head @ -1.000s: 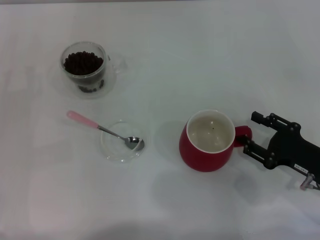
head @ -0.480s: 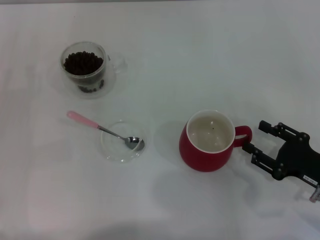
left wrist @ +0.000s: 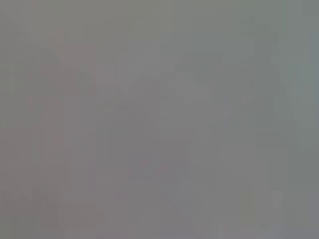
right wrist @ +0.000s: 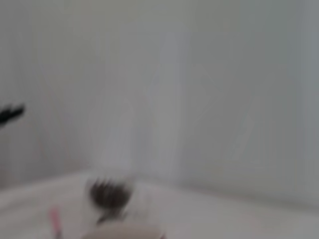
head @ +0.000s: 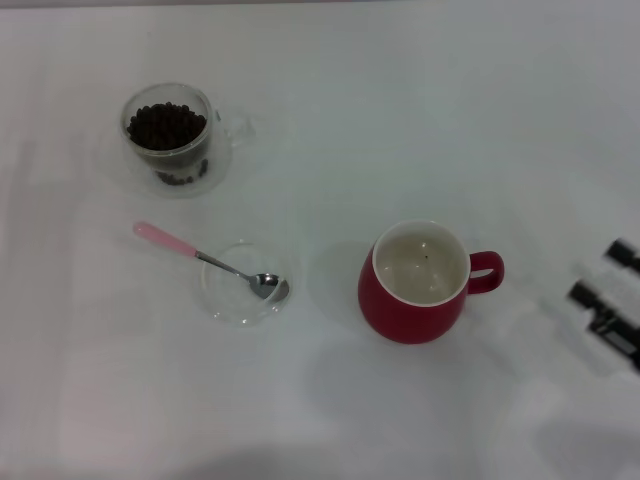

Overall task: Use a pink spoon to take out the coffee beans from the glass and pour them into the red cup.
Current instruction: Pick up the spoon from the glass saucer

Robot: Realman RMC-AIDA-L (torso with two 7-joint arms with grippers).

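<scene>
The glass with the coffee beans stands at the far left. The pink spoon lies in front of it, its metal bowl resting in a shallow clear dish. The red cup stands right of centre, handle to the right; I see no beans inside. My right gripper is open and empty at the right edge, well clear of the cup's handle. The right wrist view shows the glass, spoon handle and cup rim, all blurred. My left gripper's tip shows at the left edge of that view.
The white table carries nothing else in view. The left wrist view shows only plain grey.
My right gripper has drawn back to the right, away from the red cup's handle, and is now mostly out of the head view. The cup, glass and spoon have not moved.
</scene>
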